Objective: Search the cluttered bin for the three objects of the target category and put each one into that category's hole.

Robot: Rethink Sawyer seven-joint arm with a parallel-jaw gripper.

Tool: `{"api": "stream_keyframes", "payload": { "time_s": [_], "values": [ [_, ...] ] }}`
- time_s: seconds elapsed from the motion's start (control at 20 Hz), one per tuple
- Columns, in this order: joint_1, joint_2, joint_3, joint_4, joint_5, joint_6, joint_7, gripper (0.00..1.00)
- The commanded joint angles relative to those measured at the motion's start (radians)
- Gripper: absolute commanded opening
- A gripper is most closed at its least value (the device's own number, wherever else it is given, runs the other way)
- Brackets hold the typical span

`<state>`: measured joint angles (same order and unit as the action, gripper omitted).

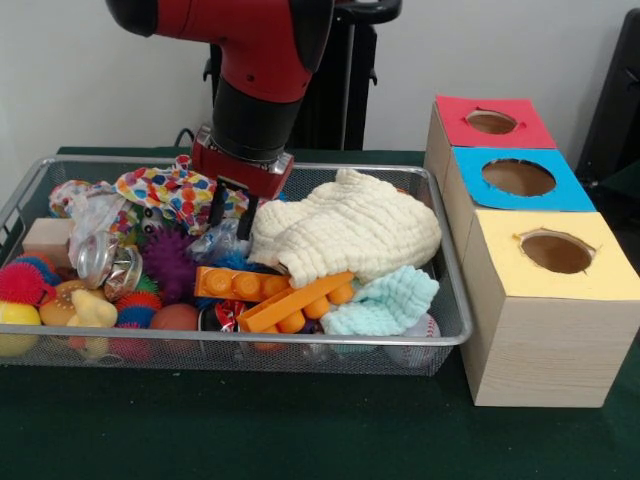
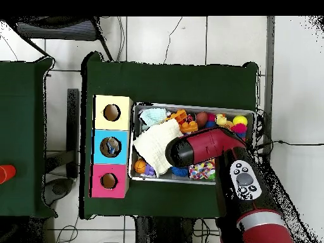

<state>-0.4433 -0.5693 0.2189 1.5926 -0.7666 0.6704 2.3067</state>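
Observation:
My gripper [image 1: 232,213] hangs open over the middle of the wire bin [image 1: 300,340], its black fingers [image 1: 217,206] just above the clutter with nothing between them. In the front view, directly right of it lies a large cream cloth [image 1: 345,235]; a mint cloth [image 1: 385,300] lies lower right. Two orange bricks [image 1: 270,295] rest in front of the gripper, a purple spiky ball [image 1: 168,262] to its left in that view, a polka-dot cloth [image 1: 170,190] behind. From overhead the arm [image 2: 202,147] hides the gripper above the bin [image 2: 193,105]; the cream cloth [image 2: 152,145] shows beside it.
Three wooden boxes with holes stand beside the bin: red [image 1: 490,122], blue [image 1: 518,177], yellow [image 1: 556,252]. In the front view, the bin's left end holds a wooden block [image 1: 48,240], a red spiky ball [image 1: 20,283], a yellow ball [image 1: 15,325] and a yellow duck [image 1: 90,310]. A baseball [image 1: 425,335] sits front right in that view.

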Motion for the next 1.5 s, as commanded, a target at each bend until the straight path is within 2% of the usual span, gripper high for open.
{"api": "stream_keyframes", "payload": {
  "time_s": [0.05,0.2,1.05,1.5],
  "values": [
    [0.023,0.010,-0.018,0.028,0.049,-0.006,0.067,0.00],
    [0.016,-0.018,-0.009,0.051,0.076,0.003,0.044,0.00],
    [0.011,-0.006,-0.015,0.026,0.132,0.019,0.005,0.00],
    [0.013,-0.068,-0.006,0.050,0.175,0.060,-0.029,0.00]
  ]
}}
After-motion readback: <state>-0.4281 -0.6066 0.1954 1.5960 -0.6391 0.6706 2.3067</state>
